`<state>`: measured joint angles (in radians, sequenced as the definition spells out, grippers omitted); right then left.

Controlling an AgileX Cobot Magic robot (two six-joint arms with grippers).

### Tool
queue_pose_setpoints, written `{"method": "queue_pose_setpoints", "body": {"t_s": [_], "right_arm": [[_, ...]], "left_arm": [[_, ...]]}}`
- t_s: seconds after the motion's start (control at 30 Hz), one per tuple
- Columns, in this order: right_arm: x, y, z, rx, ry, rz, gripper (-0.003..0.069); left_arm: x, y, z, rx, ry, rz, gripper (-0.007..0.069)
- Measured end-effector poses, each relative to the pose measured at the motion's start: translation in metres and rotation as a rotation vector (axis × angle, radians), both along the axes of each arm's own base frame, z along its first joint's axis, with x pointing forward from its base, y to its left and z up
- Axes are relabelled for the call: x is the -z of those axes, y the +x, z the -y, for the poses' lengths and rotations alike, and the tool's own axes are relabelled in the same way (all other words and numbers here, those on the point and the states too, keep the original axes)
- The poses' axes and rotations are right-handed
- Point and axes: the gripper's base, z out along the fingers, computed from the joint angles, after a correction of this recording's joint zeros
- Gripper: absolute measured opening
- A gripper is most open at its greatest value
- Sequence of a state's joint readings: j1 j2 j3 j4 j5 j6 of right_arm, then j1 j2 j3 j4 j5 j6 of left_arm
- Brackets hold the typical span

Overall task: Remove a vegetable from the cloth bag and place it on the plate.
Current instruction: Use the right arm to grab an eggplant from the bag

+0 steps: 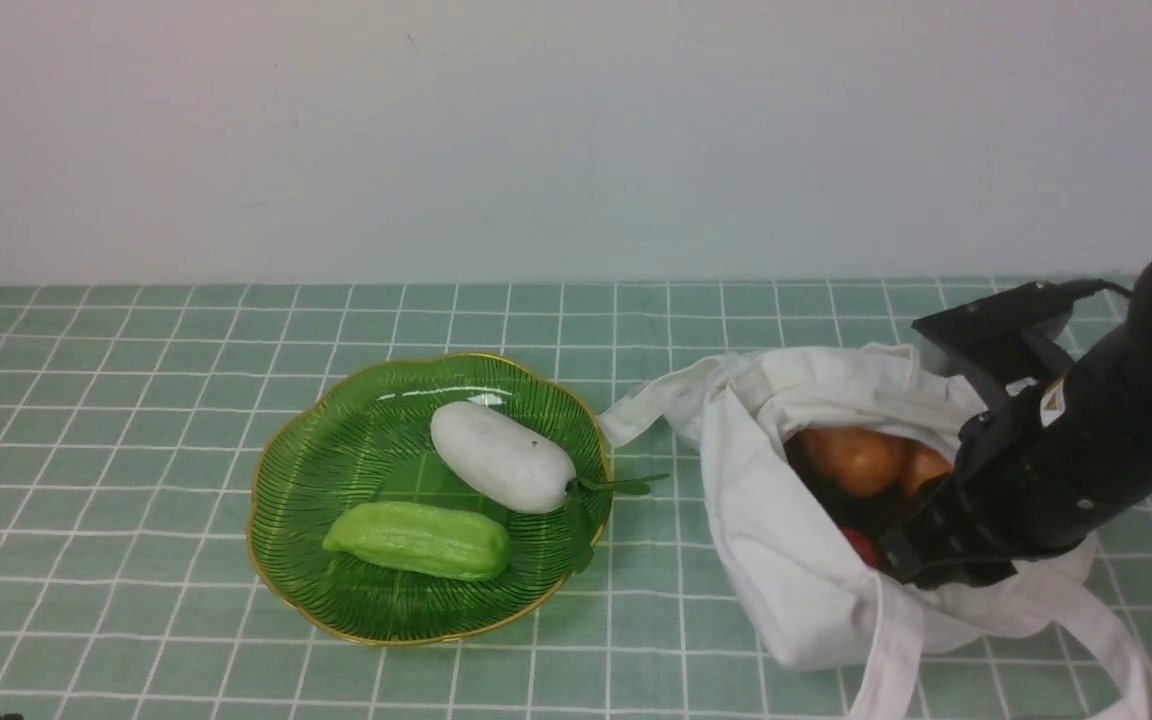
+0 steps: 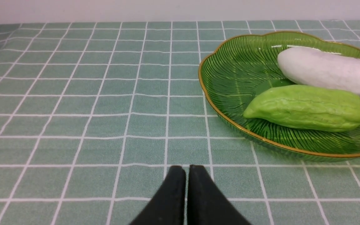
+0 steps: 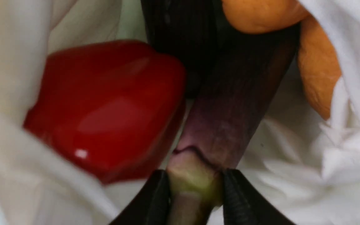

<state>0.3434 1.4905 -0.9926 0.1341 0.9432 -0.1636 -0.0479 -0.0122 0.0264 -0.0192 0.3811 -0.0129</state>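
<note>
In the front view, you have the green glass plate (image 1: 336, 600) on the checked cloth of the worktop (image 1: 116, 500), with a white radish (image 1: 502, 457) and a light green cucumber (image 1: 418, 540) lying in it. The radish's leaves (image 1: 586, 510) hang over the gold rim. Near the plate, to its right, your white cloth bag (image 1: 786, 560) stands with its mouth open, one strap reaching toward the plate. Your right arm (image 1: 1066, 460) reaches into it from the right, and orange round produce (image 1: 861, 460) and something red show inside.

In the left wrist view, your left pincer (image 2: 187, 172) has its tips close together over the worktop, a slim gap between them and nothing held. The plate lies well apart from it, with the cucumber and radish side by side.

In the right wrist view, you see the eggplant (image 3: 230, 112) inside the bag, and your right pincer (image 3: 195, 175) has its tips on both sides of the pale green stem end, holding it. A red bell pepper (image 3: 111, 109) lies just beside the eggplant, along with another dark vegetable (image 3: 183, 37) and the orange produce. White fabric surrounds them.
</note>
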Motion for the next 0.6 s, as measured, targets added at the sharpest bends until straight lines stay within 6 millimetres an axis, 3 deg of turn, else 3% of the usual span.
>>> {"method": "queue_pose_setpoints", "body": {"t_s": [0.17, 0.2, 0.27, 0.33, 0.37, 0.6], "right_arm": [[-0.051, -0.014, 0.005, 0.007, 0.019, 0.054, 0.0204], [-0.052, -0.016, 0.005, 0.008, 0.02, 0.053, 0.0204], [-0.088, -0.033, 0.011, 0.01, 0.04, 0.09, 0.0204], [-0.101, -0.04, 0.013, 0.011, 0.053, 0.116, 0.0204], [-0.122, -0.054, 0.018, 0.014, 0.082, 0.182, 0.0204], [-0.16, -0.1, 0.034, 0.035, 0.156, 0.325, 0.0204]], "left_arm": [[0.0, 0.0, 0.0, 0.0, 0.0, 0.0, -0.0008], [0.0, 0.0, 0.0, 0.0, 0.0, 0.0, -0.0008], [0.0, 0.0, 0.0, 0.0, 0.0, 0.0, -0.0008], [0.0, 0.0, 0.0, 0.0, 0.0, 0.0, -0.0008], [0.0, 0.0, 0.0, 0.0, 0.0, 0.0, -0.0008], [0.0, 0.0, 0.0, 0.0, 0.0, 0.0, -0.0008]]}}
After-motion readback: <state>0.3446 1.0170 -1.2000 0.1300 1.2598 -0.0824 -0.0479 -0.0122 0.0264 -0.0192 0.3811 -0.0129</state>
